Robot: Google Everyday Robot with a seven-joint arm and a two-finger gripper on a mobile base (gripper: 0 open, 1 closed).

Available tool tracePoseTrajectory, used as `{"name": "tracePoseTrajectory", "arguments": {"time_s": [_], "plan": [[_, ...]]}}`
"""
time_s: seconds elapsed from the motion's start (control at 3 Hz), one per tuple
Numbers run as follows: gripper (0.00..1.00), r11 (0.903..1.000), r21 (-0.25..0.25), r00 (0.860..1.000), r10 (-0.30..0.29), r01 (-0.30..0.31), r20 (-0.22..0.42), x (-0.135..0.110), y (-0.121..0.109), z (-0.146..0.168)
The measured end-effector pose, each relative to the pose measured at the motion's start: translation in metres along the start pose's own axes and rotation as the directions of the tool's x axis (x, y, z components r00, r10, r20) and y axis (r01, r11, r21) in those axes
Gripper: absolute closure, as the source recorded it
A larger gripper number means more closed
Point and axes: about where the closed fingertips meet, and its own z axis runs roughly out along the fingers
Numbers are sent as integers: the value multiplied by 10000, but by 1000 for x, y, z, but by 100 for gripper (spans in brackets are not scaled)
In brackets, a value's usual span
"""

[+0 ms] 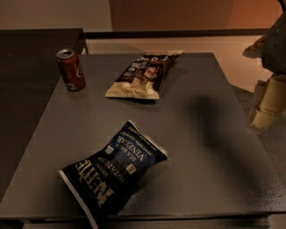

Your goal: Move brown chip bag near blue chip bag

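Gripper (268, 105) (state unclear) at the right edge, beside the dark grey table (201, 134) — tan wall (178, 13) behind.

Dark grey surface (201, 134) under dim warm light; cream wall (53, 13) and orange wall (178, 13) behind; pale floor (223, 53) beyond; pincer (268, 105) at right edge.

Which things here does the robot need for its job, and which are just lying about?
For the job: brown chip bag, blue chip bag, the robot's hand at the right edge, off the table.
Lying about: red can, upright, far left.
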Motion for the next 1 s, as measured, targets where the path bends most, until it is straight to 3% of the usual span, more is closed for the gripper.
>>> {"name": "tracePoseTrajectory", "arguments": {"time_s": [0.67,1.0], "plan": [[0,9994,270,9997,-239,236,105,-10,-10,4],[0,9959,631,9965,-678,647,490,-31,-27,21]]}}
